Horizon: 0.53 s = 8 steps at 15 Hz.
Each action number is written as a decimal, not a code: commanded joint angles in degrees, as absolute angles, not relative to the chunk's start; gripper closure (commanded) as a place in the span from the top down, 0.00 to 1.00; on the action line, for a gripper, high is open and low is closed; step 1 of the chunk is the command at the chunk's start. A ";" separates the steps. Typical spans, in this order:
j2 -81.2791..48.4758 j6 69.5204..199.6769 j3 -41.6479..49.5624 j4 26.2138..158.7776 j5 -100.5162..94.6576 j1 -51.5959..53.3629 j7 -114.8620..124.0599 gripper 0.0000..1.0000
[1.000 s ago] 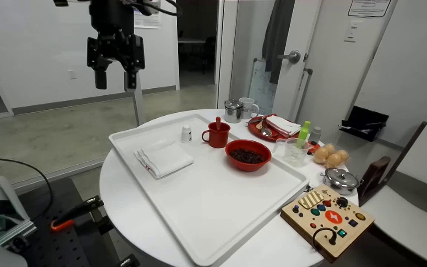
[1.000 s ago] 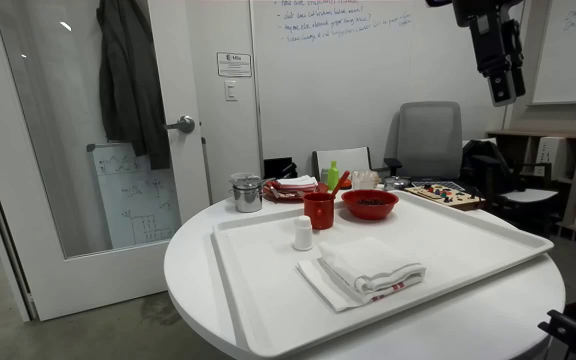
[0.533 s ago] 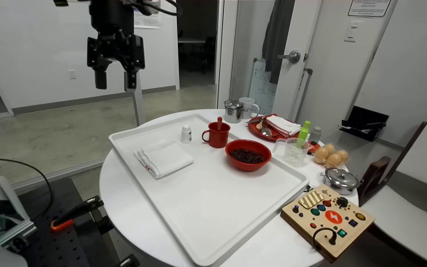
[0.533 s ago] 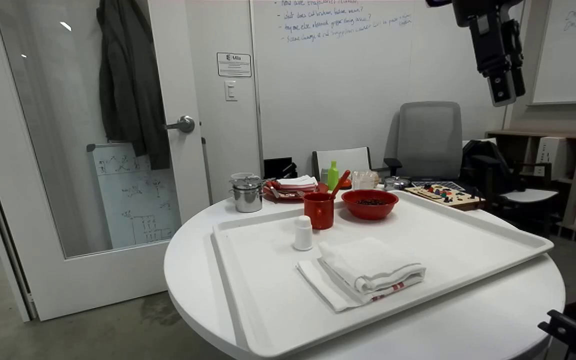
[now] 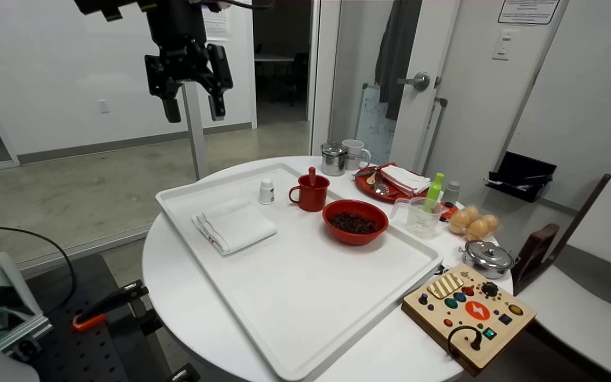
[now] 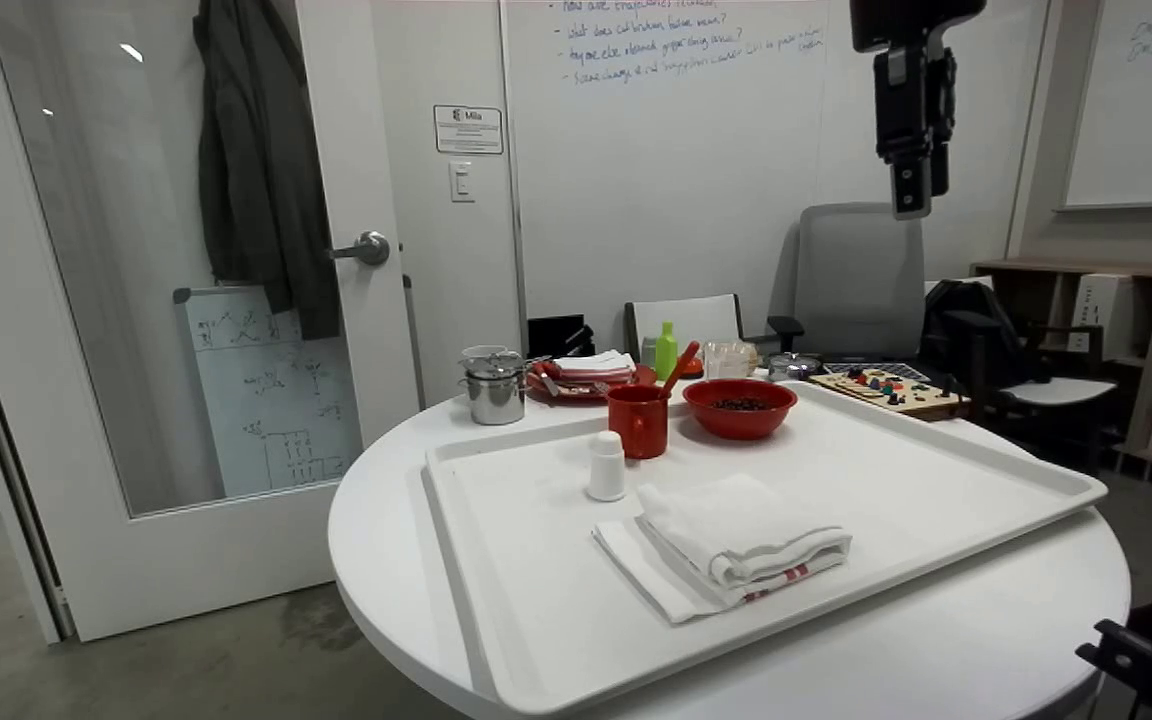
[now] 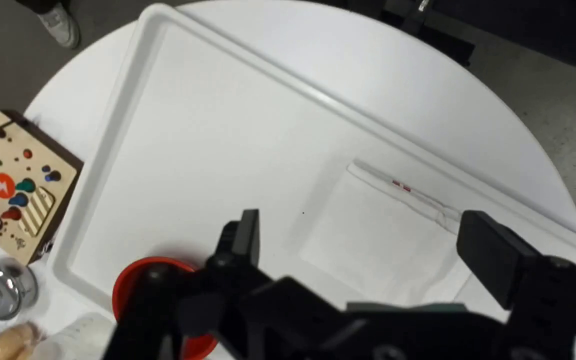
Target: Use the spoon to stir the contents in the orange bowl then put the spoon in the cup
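Observation:
The bowl looks red and holds small dark pieces. It stands on the white tray, and its wall also shows in an exterior view. The red cup stands upright beside the bowl. A red spoon leans in the cup with its handle up; its lower end is hidden inside. My gripper is open and empty, high above the table and away from bowl and cup. In the wrist view the gripper has its fingers wide apart over the tray, partly covering the bowl.
A folded white cloth and a white shaker lie on the tray. Behind the tray are a steel pot, a red plate, a measuring cup and eggs. A wooden button board sits at the table edge.
My gripper has moved a short way over towards the table and tilted slightly, still open. The cup, spoon, bowl and cloth stay in place.

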State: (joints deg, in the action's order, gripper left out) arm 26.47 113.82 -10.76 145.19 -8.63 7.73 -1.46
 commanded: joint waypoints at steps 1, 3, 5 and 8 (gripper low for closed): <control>18.32 118.54 -10.89 141.68 -13.27 7.64 -3.00 1.00; 12.61 119.58 -10.91 138.76 -16.06 6.96 -2.81 1.00; 6.97 118.65 -10.68 134.27 -18.60 6.46 -2.63 1.00; 1.12 115.54 -10.18 126.32 -21.80 6.46 -3.07 1.00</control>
